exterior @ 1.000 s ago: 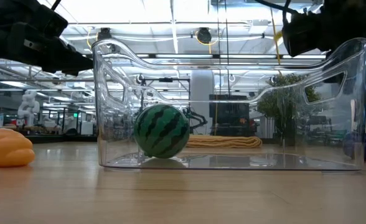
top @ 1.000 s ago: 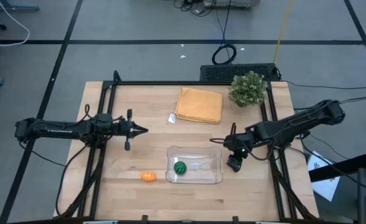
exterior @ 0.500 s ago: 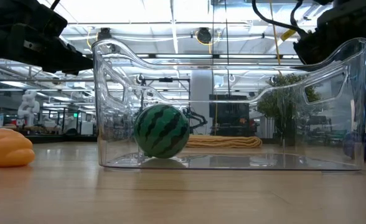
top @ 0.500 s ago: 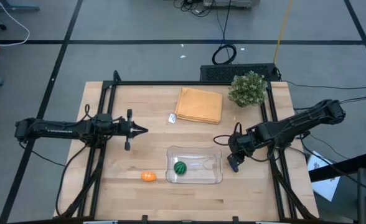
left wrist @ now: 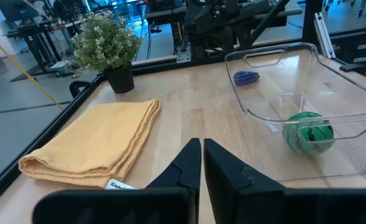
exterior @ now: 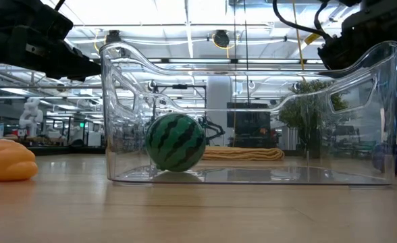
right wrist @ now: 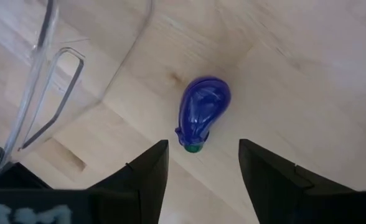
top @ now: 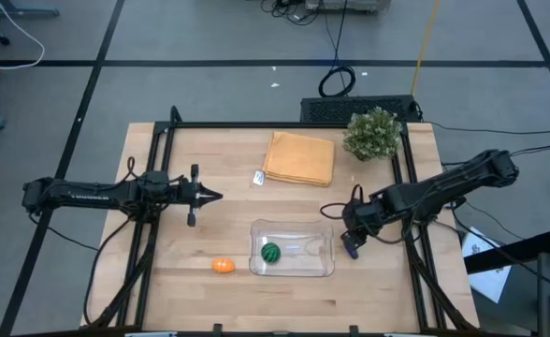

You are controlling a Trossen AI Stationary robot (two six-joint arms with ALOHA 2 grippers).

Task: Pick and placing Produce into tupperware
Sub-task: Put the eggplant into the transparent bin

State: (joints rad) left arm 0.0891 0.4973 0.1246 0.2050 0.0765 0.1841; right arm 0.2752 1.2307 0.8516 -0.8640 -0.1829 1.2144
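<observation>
The right gripper (right wrist: 203, 165) hovers, fingers partly open, over the eggplant (right wrist: 201, 111) lying just right of the tupperware (top: 292, 269). Inside sits the striped ball (top: 271, 252). The left gripper (top: 214, 196) waits closed, far left.

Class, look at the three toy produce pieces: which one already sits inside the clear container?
The green striped watermelon ball sits inside the tupperware. The orange piece and the purple-blue eggplant both lie outside on the wooden table.
</observation>
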